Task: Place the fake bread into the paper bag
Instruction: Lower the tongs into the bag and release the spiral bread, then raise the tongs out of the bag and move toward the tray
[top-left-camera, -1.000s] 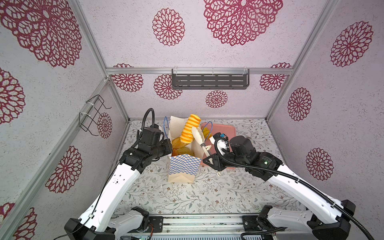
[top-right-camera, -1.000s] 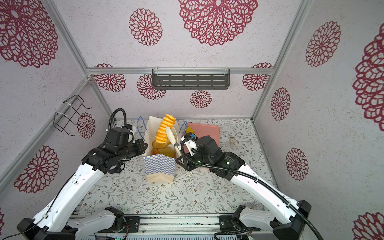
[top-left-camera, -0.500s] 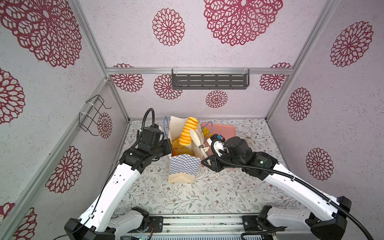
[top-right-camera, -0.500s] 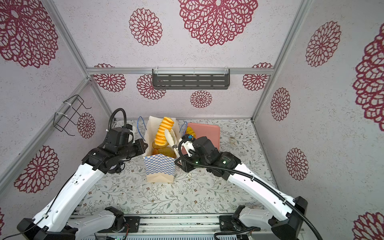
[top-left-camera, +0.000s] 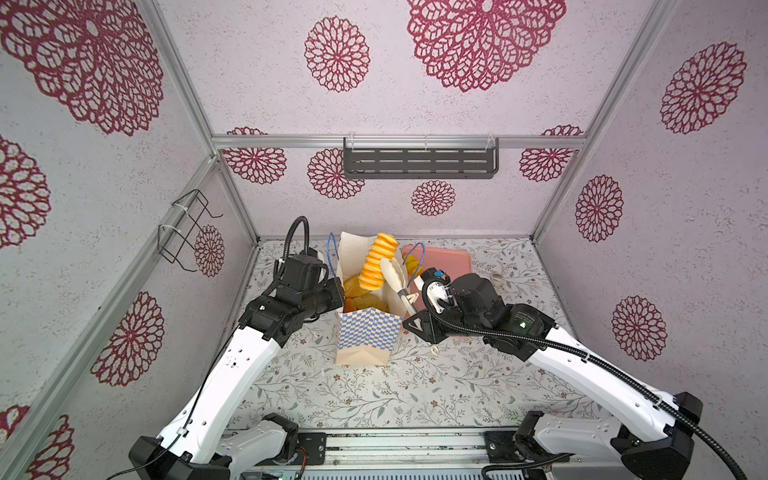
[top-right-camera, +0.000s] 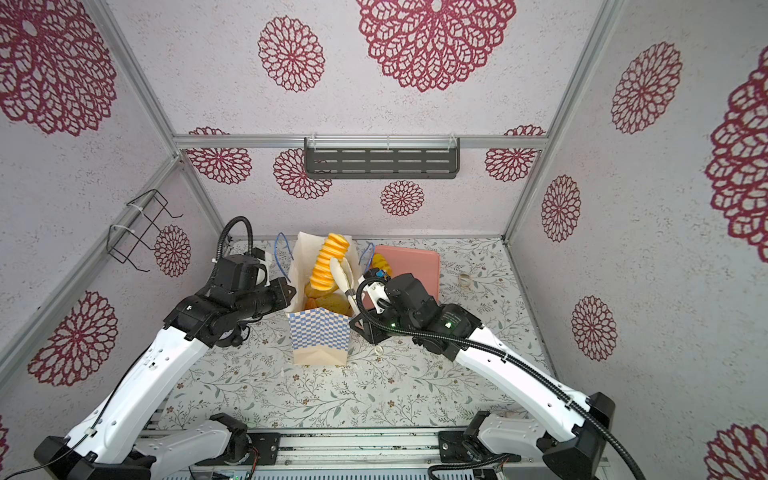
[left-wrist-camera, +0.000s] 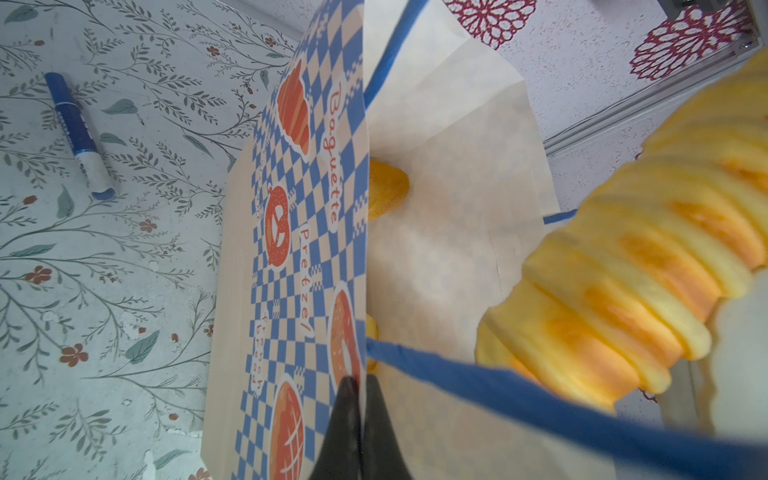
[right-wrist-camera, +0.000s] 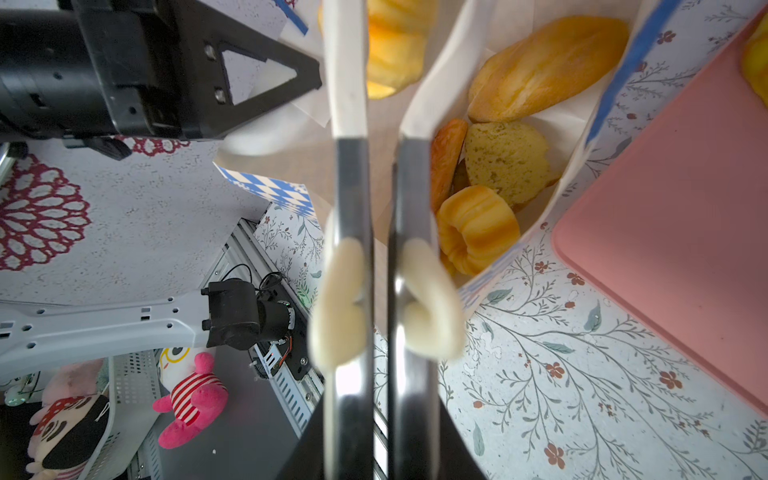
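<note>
Fake bread (right-wrist-camera: 505, 164) lies inside your paper bag (top-left-camera: 365, 336) at the table's centre, and the long loaf (top-left-camera: 376, 262) hangs tilted over its mouth — pinched in the tongs (top-left-camera: 395, 278). Your right gripper (top-left-camera: 413, 316), at the bag's four o'clock, is clamped on those tongs; your left gripper (top-left-camera: 340, 291) grips the bag's rim at nine o'clock. One roll (top-left-camera: 412, 264) lies on the pink tray (top-left-camera: 449, 262) at two o'clock.

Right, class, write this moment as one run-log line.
left gripper: shut on bag rim | right gripper: shut on tongs | tongs: gripping loaf over bag | tray: one bread
</note>
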